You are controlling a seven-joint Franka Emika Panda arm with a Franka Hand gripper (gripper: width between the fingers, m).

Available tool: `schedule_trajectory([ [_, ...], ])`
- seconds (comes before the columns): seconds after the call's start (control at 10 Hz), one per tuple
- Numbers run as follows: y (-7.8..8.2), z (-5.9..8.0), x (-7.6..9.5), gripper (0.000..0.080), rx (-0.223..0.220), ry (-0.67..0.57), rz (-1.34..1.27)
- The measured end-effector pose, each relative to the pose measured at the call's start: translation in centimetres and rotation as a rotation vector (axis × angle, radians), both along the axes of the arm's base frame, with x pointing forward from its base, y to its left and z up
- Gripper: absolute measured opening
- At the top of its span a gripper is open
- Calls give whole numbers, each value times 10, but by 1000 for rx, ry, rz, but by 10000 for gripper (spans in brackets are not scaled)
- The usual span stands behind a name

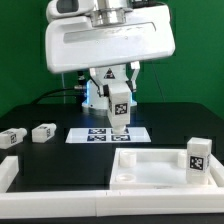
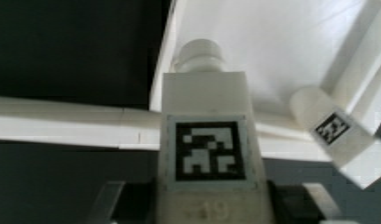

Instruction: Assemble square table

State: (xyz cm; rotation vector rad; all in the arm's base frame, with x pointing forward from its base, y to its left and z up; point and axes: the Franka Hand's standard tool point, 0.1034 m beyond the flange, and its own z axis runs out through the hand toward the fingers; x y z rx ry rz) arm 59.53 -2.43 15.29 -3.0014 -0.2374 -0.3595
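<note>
My gripper (image 1: 118, 92) hangs in front of the marker board and is shut on a white leg block (image 1: 119, 104), whose tag faces the camera. In the wrist view that leg (image 2: 206, 120) runs out from between the fingers (image 2: 119, 200), tag up, ending in a round peg. The square table slab (image 1: 150, 168) lies at the front of the exterior view's right, rim up. One tagged leg (image 1: 197, 155) stands upright on its right side; the wrist view shows that leg (image 2: 340, 132) as well. Two loose legs (image 1: 43, 131) (image 1: 10, 138) lie on the exterior view's left.
The marker board (image 1: 100, 134) lies flat on the black table behind the held leg. A long white border bar (image 1: 12, 176) runs along the front left, and another (image 1: 60, 205) crosses the front edge. A green wall stands behind the arm.
</note>
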Motion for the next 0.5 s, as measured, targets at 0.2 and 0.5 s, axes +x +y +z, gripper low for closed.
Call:
schedule_trajectory([
  [0.2,2,-1,15,290,-40,-114,-69],
  [0.5,0,-3,5,290,-77,-185,-101],
])
